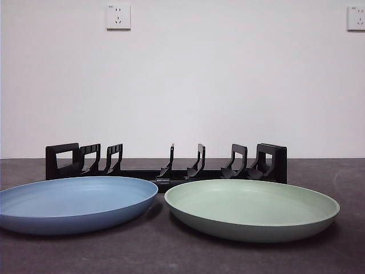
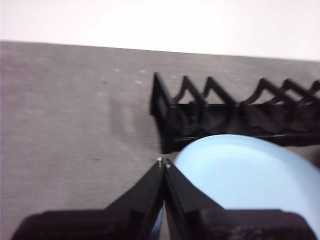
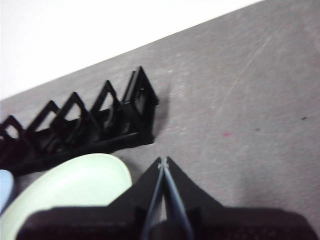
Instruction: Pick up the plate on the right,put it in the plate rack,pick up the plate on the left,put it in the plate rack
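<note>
Two plates lie flat, just in front of plate rack (image 1: 165, 165): green plate (image 1: 252, 208) on right, blue plate (image 1: 74, 202) on left, rims near, not touching. Rack holds no plate. Your first job: green one. Right gripper (image 3: 163, 161) hangs above table beside green plate, jaws pressed shut, holding nothing. You must open jaws, pinch thin rim, tip plate up, slide between prongs. Left gripper (image 2: 164, 162) waits by blue plate, jaws shut too. Green plate round, shallow, smooth, pale.
</note>
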Motion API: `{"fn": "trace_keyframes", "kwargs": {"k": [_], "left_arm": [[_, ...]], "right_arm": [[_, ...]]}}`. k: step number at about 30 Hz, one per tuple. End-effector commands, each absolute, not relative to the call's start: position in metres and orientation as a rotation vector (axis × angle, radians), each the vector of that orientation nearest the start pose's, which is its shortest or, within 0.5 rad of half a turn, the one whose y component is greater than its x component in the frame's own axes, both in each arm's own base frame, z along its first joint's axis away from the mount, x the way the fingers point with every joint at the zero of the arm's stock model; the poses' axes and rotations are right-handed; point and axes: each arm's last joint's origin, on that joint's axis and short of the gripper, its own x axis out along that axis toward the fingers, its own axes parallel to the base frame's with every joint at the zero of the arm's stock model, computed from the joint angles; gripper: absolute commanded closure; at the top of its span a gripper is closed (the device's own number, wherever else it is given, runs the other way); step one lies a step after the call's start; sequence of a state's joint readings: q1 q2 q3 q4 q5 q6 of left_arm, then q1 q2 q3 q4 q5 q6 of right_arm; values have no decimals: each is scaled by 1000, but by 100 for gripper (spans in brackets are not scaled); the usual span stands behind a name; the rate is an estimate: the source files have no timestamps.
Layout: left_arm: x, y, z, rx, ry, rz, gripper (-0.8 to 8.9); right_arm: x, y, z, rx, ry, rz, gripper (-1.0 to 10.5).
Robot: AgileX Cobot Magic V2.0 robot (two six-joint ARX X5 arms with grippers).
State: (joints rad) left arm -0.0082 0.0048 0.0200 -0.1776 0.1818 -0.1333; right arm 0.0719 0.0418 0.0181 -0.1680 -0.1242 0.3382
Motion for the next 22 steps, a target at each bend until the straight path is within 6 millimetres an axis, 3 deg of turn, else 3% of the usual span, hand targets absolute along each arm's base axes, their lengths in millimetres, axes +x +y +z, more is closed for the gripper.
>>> {"fn": "trace_keyframes", "kwargs": {"k": [1,4,11,22], "left_arm": [[95,-8,152,-228,175,-251,820],[94,-8,157,-338,198,-251,819],[97,-9,182,-364,231,-263,819],[129,-11,227,-325,375,-334,820]], "right_arm": [[97,11,149,400,242,161,957],[97,11,158,409,241,152,957],[109,12,189,402,307,140,957],[161,20,225,350,534,258,957]]}}
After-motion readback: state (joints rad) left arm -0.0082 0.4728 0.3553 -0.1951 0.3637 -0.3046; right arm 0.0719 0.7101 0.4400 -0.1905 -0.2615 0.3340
